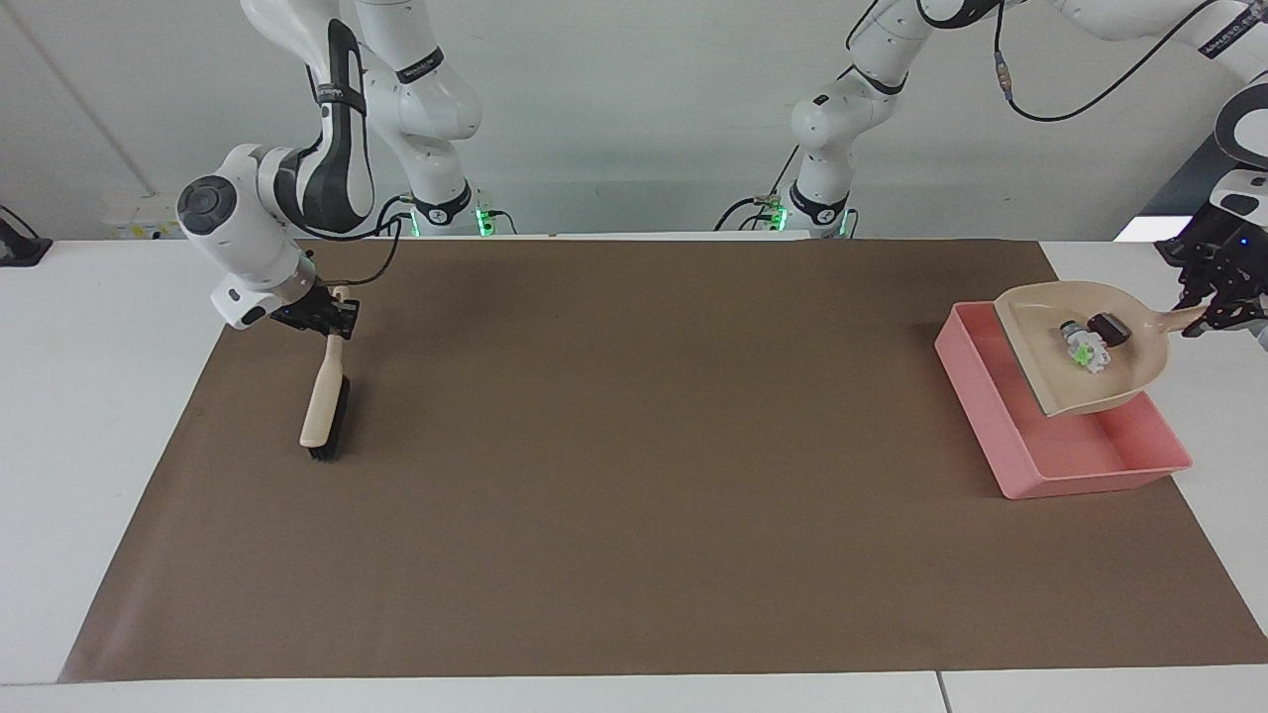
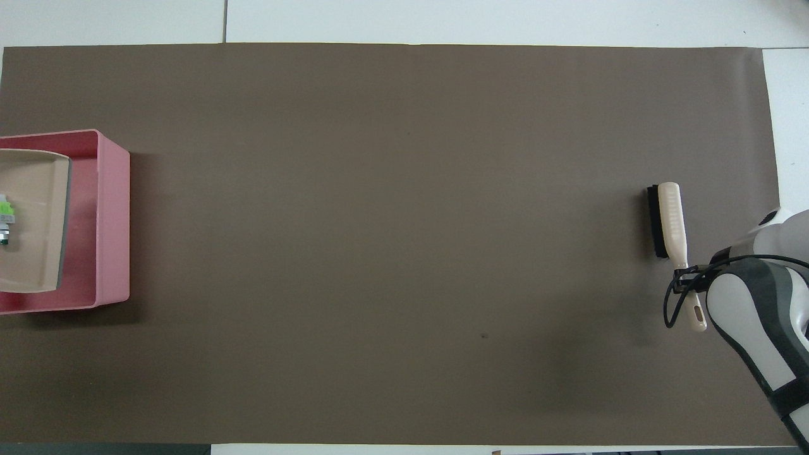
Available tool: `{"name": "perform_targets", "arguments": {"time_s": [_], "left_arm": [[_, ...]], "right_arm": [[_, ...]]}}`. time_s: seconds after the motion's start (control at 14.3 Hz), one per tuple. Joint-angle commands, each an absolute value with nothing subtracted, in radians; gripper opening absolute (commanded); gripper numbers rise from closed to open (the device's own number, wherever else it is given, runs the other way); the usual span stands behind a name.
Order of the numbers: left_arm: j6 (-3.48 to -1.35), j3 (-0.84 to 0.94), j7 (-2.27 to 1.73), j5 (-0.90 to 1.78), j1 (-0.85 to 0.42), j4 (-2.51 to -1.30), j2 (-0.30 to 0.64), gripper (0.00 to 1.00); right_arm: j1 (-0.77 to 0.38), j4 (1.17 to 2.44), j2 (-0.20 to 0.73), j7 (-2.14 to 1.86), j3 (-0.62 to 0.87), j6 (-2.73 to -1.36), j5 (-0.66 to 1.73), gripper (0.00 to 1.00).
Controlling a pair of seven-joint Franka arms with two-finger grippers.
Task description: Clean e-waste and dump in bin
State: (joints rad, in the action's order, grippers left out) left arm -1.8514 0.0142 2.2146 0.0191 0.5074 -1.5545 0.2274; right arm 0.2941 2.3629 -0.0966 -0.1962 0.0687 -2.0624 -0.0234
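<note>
My left gripper (image 1: 1216, 315) is shut on the handle of a beige dustpan (image 1: 1119, 381), held in the air over the pink bin (image 1: 976, 411). The e-waste lies in the pan: a white bit with a green patch (image 1: 1085, 354) and a dark stubby cylinder (image 1: 1108, 327). In the overhead view the bin (image 2: 114, 221), part of the dustpan (image 2: 35, 253) and the white bit (image 2: 5, 218) show at the edge; the left gripper is out of that view. My right gripper (image 1: 332, 317) (image 2: 681, 281) is shut on the handle of a brush (image 1: 322, 401) (image 2: 670, 215).
A brown mat (image 1: 634, 475) covers most of the white table. The brush hangs tilted with its bristle end low at the mat, toward the right arm's end of the table. The bin sits on the mat's edge at the left arm's end.
</note>
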Motion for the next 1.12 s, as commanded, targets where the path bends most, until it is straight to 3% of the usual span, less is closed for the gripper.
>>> {"name": "perform_targets", "arguments": {"time_s": [0.0,0.21,0.42,0.49,0.56,0.63,0.77,1.05], "left_arm": [[-1.873,-0.024,2.227,0.002,0.511,-1.508,0.253,0.01],[-1.958,-0.025,2.203,-0.219,0.483,-1.514,0.249,0.0],[-1.98,-0.025,2.116,-0.271,0.48,-1.543,0.229,0.0],[-1.982,-0.025,2.088,-0.311,0.471,-1.557,0.219,0.0],[-1.98,-0.025,2.045,-0.39,0.447,-1.572,0.207,0.0],[-1.98,-0.025,1.996,-0.482,0.416,-1.603,0.19,0.0],[-1.986,-0.021,1.91,-0.564,0.397,-1.661,0.144,0.0],[-1.982,-0.015,1.922,-0.569,0.385,-1.651,0.118,0.0]], "right_arm": [[0.333,2.382,-0.113,-0.248,0.081,-2.101,-0.037,0.01],[0.333,2.41,-0.121,-0.255,0.083,-2.115,-0.037,0.09],[0.331,2.41,-0.121,-0.255,0.083,-2.114,-0.037,0.18],[0.331,2.41,-0.123,-0.255,0.083,-2.114,-0.037,0.33],[0.331,2.41,-0.121,-0.255,0.083,-2.109,-0.037,0.62],[0.325,2.404,-0.121,-0.255,0.084,-2.1,-0.037,0.97],[0.29,2.372,-0.112,-0.245,0.087,-2.095,-0.035,1.0],[0.189,2.217,-0.089,-0.242,0.089,-2.102,-0.034,1.0]]}}
